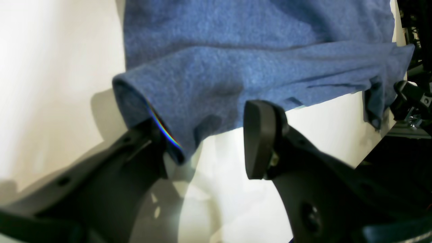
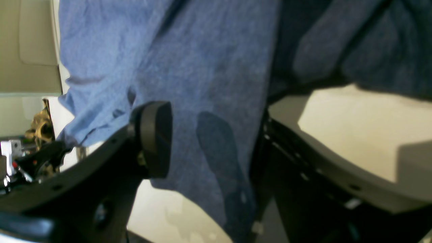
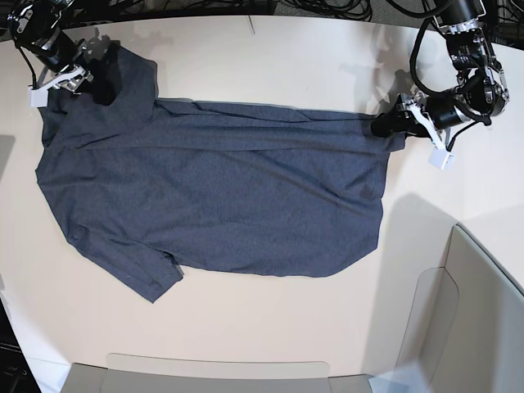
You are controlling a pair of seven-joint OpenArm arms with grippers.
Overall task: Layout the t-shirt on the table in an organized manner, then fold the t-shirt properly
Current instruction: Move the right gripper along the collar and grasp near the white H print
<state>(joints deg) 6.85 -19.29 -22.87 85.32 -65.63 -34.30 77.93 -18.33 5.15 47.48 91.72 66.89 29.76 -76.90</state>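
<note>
The t-shirt was spread across the middle of the table, its far edge folded over in a long band (no lettering was visible). At the shirt's hem corner, the left gripper was seen with its jaws parted and the cloth edge lying between them, one finger clear of the fabric. At the shirt's shoulder end, the right gripper likewise stood parted, with fabric draped between its jaws.

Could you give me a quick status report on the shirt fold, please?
Left gripper and right gripper both open, jaws astride t-shirt edges. Shirt spread on table, far edge folded over. Nothing in the way.
</note>
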